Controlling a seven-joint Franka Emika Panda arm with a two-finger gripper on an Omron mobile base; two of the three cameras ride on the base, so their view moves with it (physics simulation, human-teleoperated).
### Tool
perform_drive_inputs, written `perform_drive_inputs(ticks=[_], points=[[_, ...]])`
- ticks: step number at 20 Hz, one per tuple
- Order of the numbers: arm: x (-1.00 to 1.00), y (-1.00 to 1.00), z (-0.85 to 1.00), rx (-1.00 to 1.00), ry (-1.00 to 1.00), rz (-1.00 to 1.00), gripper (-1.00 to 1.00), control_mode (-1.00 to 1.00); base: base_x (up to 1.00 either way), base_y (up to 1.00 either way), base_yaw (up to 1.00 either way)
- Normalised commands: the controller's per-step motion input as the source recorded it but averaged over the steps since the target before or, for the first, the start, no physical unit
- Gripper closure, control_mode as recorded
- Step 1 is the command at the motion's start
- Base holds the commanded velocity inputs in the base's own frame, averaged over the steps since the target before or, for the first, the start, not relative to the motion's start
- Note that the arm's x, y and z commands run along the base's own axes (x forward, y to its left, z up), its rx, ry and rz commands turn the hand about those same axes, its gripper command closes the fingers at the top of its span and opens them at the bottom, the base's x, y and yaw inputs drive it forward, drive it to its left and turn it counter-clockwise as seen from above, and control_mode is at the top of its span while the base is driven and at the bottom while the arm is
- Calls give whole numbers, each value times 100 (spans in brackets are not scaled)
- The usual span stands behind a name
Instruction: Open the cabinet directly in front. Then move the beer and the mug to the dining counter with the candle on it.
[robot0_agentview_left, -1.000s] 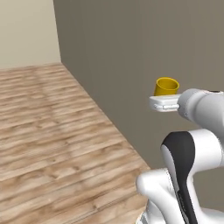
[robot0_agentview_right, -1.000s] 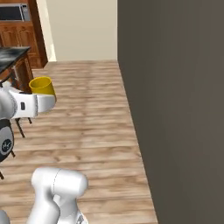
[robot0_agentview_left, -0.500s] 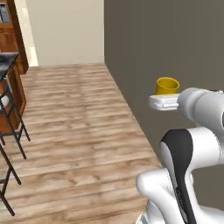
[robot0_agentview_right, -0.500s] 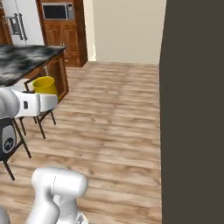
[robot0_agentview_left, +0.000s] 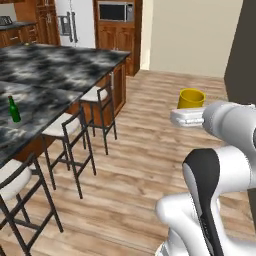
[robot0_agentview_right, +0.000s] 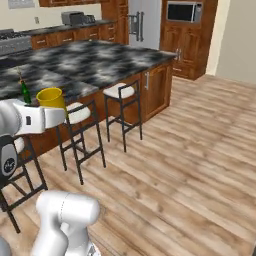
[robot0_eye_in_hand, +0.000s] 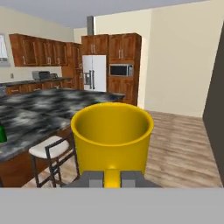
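The mug (robot0_eye_in_hand: 112, 138) rides upright in front of the arm, mouth up, which looks like a sensible carrying pose for the drive toward the surface (robot0_agentview_left: 55, 65): level, clear of the stools (robot0_agentview_left: 70, 131) and high enough to pass over the marble edge when the base gets there. The claw (robot0_eye_in_hand: 112, 178) is pressed together on the mug, pinching its yellow handle tab between the two tips at the mug's near side; in the side views the mug (robot0_agentview_left: 191, 98) sits just past the end of the white hand, above the wooden floor and well apart from the surface. The beer (robot0_agentview_left: 14, 110) stands upright on the surface, near its long edge above the stools, so by the look of it that half of the job is done and the mug is the piece left to deliver. From the right side the mug (robot0_agentview_right: 51, 97) lines up in front of the beer (robot0_agentview_right: 25, 91), but that is only the angle; they are not near each other. I cannot pick out a candle at this size.
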Motion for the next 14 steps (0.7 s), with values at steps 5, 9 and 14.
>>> perform_drive_inputs(ticks=[5,9,14], points=[[0,0,0,0,0,0,100,100,0,0,81],[0,0,0,0,0,0,100,100,20,-11,72],[0,0,0,0,0,0,100,100,38,-88,32]])
